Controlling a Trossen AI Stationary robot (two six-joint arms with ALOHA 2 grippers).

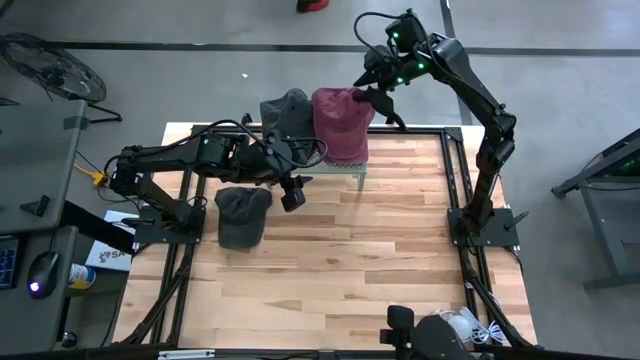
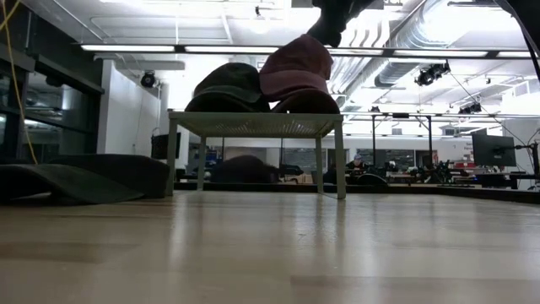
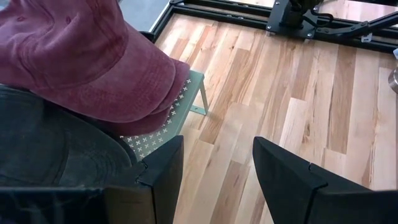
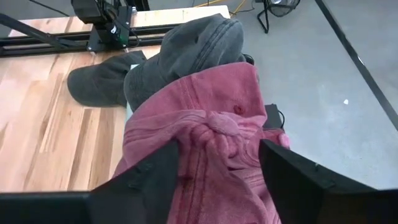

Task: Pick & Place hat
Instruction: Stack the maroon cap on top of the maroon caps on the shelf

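Red hat (image 1: pixel 340 125): on small green stand (image 1: pixel 345 172) at far edge of table (image 1: pixel 400 250), overlapping grey hat (image 1: pixel 286 112) beside it; crown up, fabric bunched at top.
Handling (judged): soft washed cotton, light, no stiffness exc. brim; will sag and fold when lifted, not fragile, not slippery. May drag grey hat along where they overlap.
Hold point (judged): the gathered crown fabric, pinch deep; brim edge 2nd choice.
Right gripper (image 4: pixel 217 158): directly over red hat crown, jaws apart, straddling the bunched top; contact w/ cloth cannot be confirmed, no clamp seen.
Left gripper (image 3: pixel 217 165): just in front of stand, over table, jaws apart, empty; waiting.
Third hat (image 1: pixel 242 215): dark grey, flat on table near left arm base, right next to stand.
Risk: thin pinch slips out; stand could shift if snagged.
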